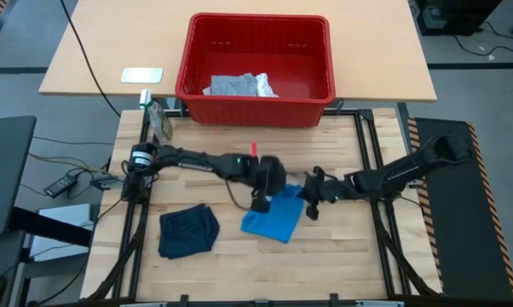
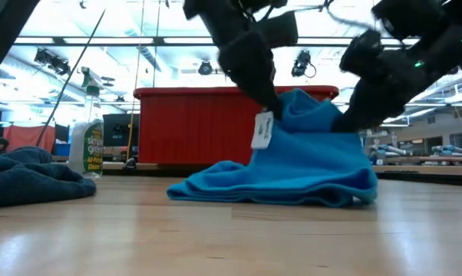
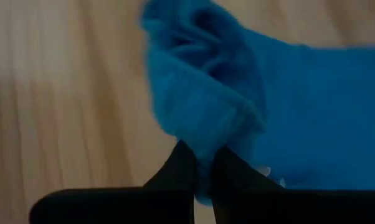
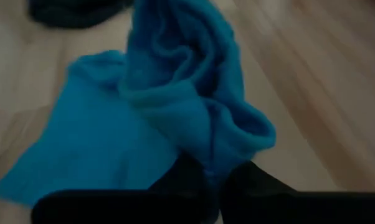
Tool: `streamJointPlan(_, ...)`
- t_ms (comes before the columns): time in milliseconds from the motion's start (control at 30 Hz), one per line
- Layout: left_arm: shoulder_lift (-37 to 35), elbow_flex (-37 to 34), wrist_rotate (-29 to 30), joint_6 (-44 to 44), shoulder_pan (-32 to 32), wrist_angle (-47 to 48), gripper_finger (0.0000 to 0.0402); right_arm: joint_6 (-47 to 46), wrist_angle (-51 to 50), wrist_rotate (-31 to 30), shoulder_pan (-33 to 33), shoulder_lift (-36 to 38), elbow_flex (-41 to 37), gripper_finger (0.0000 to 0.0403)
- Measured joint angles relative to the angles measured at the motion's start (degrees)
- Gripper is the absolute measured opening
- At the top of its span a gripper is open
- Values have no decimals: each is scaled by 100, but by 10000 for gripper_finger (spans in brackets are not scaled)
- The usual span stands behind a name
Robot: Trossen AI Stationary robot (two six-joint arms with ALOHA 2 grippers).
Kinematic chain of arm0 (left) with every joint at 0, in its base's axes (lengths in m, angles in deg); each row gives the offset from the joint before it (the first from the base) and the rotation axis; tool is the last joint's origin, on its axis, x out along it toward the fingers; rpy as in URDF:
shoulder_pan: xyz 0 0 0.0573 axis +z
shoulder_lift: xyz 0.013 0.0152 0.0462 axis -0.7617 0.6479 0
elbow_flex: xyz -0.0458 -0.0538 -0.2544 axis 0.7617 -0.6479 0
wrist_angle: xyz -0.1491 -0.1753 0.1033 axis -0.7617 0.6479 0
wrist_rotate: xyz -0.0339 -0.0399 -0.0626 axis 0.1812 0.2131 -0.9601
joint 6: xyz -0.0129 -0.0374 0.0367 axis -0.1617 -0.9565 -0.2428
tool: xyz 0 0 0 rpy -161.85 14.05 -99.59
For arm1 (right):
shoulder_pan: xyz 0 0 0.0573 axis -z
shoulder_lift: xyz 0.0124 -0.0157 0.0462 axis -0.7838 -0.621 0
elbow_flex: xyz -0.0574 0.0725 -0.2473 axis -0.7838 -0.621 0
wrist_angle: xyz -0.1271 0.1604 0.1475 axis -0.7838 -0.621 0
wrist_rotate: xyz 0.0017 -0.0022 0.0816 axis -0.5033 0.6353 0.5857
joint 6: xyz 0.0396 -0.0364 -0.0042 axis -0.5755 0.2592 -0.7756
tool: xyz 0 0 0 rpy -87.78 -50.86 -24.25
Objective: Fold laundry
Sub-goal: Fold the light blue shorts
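One dark navy cloth garment [image 1: 188,232] folded near surface's left front; both jaws pinching bright blue cloth garment [image 1: 274,216] mid-fold; grey-white cloth [image 1: 239,85] left in red plastic basket [image 1: 312,101].

Pale wood table [image 1: 342,256]; grey floor [image 1: 478,94]; ceiling lights [image 2: 206,67].

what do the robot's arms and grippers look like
Both arms are dark, nearly black, jointed links. The left arm has a small green light and a thin cable looping beside its wrist. The left gripper and right gripper each have two dark tapered fingers.
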Motion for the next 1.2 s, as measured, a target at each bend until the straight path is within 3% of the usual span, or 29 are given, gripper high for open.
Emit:
streamJointPlan(133,92,-5,503,798,-436,83,22,975,355,-198,-588,-115,0,39)
streamJointPlan(267,84,4,814,1092,-645,23,22,1373,762,-243,-1085,-387,4,41)
streamJointPlan(467,193,9,574,1083,-892,176,22,1479,1376,-298,-1456,-1159,9,46)
streamJointPlan(700,518,0,242,461,-1193,386,32,1500,2320,-123,-1563,-1986,9,75)
streamJointPlan(933,644,0,223,-552,-1133,600,91,1103,2721,459,-1565,-2625,15,144)
streamJointPlan(1200,355,-2,-248,-1333,-1072,1538,197,-193,2731,342,-1565,-1872,15,256)
